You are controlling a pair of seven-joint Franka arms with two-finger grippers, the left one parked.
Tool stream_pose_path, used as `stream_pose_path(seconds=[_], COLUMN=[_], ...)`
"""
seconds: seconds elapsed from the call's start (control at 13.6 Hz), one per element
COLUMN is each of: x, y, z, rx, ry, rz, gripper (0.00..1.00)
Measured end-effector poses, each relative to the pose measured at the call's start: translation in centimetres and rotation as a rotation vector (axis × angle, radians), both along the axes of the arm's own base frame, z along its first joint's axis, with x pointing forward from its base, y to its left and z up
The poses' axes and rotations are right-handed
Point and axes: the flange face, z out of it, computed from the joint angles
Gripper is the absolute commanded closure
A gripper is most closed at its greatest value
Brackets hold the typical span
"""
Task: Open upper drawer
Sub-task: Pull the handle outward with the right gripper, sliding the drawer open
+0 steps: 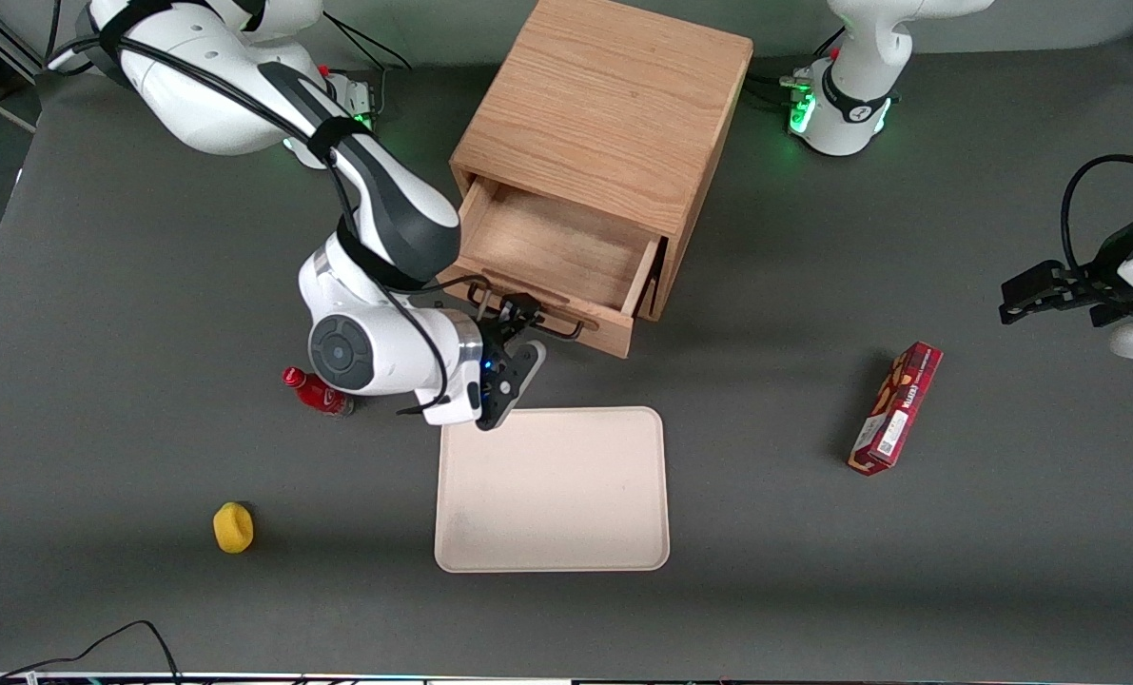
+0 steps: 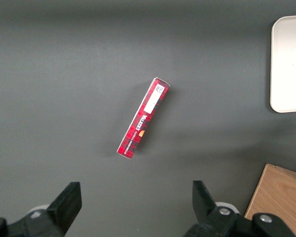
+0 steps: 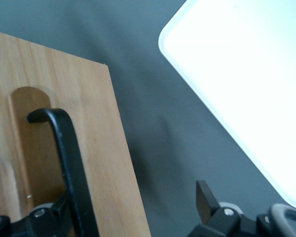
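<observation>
The oak cabinet [image 1: 604,105] stands at the middle of the table, farther from the front camera than the tray. Its upper drawer [image 1: 556,249] is pulled out, and its bare wooden tray shows. The black wire handle [image 1: 545,322] sits on the drawer front. My right gripper [image 1: 518,331] is at that handle with its fingers spread wide. In the right wrist view the handle bar [image 3: 69,158] lies beside one finger [image 3: 52,215], and the drawer front [image 3: 96,128] sits between the two fingers of the gripper [image 3: 133,202]. The lower drawer is hidden under the upper one.
A cream tray [image 1: 552,490] [image 3: 246,84] [image 2: 288,64] lies just nearer the front camera than the gripper. A red bottle [image 1: 317,392] lies beside the arm's wrist. A yellow object [image 1: 233,528] lies nearer the camera. A red box [image 1: 896,409] [image 2: 144,118] lies toward the parked arm's end.
</observation>
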Motion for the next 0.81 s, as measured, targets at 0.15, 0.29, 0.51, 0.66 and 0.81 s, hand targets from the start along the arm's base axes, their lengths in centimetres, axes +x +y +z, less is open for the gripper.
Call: stream_pose_path(seconds=[0.15,0.29,0.51,0.66,0.81], x=[1.6,2.8,4.3,5.4,6.5], y=[-1.1,-1.9,-3.2,-4.5,-5.9], z=[0.1,-0.3,-0.5,0.1,1.1], rx=[0.000,0.001,0.003,0.003,-0.004], ry=[-0.010,-0.016,-0.040,-0.070,-0.092], rz=[-0.024,-0.045,-0.057,-0.056,-0.065], gripper=[0.00,0.00,0.00,0.00,0.00])
